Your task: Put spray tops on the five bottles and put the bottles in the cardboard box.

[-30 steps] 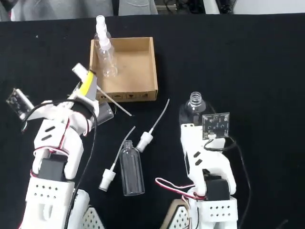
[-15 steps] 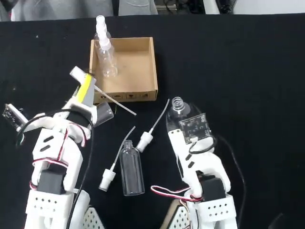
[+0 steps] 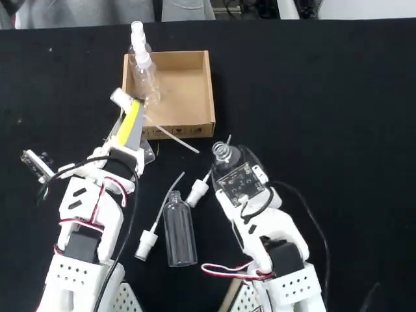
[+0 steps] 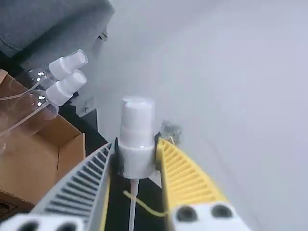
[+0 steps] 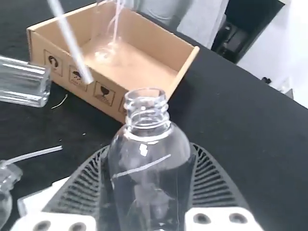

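Since a second ago, right pincer (image 5: pixel 147 155) swung left to mid-frame, clamped on the bottle (image 3: pixel 226 156). Left pincer (image 4: pixel 136 150) grips a spray top (image 4: pixel 137 126) above the cardboard box (image 3: pixel 188 130) front. We'd line tube over neck before lowering.

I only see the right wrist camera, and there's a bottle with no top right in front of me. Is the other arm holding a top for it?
Observer: Yes. The left tool is shut on a white spray top.
Operator: Yay! Do the bottles in the box have tops already?
Observer: Both do. Two capped bottles lean at the far left corner of the cardboard box.
Operator: What's on the table between the arms?
Observer: A bare bottle lies on the table there, with a loose spray top beside it.
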Robot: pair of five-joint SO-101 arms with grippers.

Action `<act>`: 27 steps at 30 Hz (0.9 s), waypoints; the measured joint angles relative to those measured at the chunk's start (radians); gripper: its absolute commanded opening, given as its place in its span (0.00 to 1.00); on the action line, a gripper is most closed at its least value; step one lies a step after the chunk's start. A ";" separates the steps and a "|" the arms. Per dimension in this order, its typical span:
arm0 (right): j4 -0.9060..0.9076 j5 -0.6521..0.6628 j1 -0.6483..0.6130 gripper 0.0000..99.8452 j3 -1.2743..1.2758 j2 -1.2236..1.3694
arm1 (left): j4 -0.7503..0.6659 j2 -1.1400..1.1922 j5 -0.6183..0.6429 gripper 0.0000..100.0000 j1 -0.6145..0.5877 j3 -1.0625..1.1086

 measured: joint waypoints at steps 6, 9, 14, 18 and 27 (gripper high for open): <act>0.005 0.002 -0.008 0.09 0.000 0.000 | -0.018 0.000 0.000 0.03 0.003 0.000; 0.005 0.002 -0.009 0.09 0.000 0.000 | -0.018 0.000 0.000 0.03 0.032 0.000; 0.005 0.031 -0.009 0.09 0.000 0.000 | -0.018 0.000 0.000 0.03 0.066 0.000; 0.029 0.083 -0.012 0.09 0.000 0.000 | -0.018 0.000 0.000 0.03 0.072 0.000; 0.051 0.098 -0.063 0.09 0.000 0.000 | -0.018 0.000 0.000 0.03 0.072 0.000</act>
